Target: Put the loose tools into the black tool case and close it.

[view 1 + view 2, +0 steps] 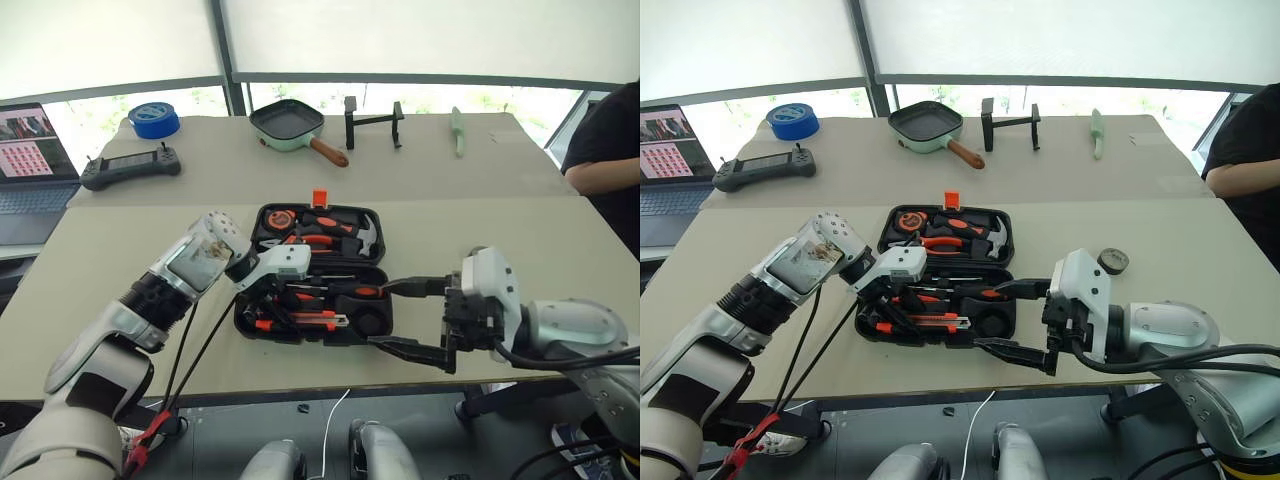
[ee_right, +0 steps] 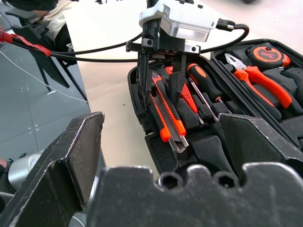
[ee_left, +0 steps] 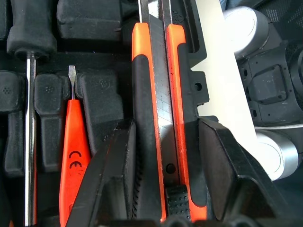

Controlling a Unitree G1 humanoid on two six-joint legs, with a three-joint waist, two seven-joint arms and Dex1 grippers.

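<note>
The black tool case (image 1: 262,212) lies open in the middle of the table, its orange latch (image 1: 320,197) on the far edge. My left gripper (image 3: 165,125) reaches down into the near half and is open, its fingers straddling the orange-black utility knife (image 3: 156,94), which lies in its recess. Beside the knife sit a slim red-orange screwdriver (image 3: 73,156) and an orange-and-black-handled screwdriver (image 2: 201,78). My right gripper (image 1: 380,315) hovers wide open and empty at the case's right front corner. A small black tape roll (image 1: 1112,261) rests on the table to the right of the case.
Pliers (image 2: 265,82), a hammer and a tape measure fill the case's far half. Along the back of the table are a blue tape roll (image 1: 154,119), a game controller (image 1: 130,165), a green pan (image 1: 290,125) and a black stand (image 1: 372,120). A person's arm (image 1: 605,150) is at the right edge.
</note>
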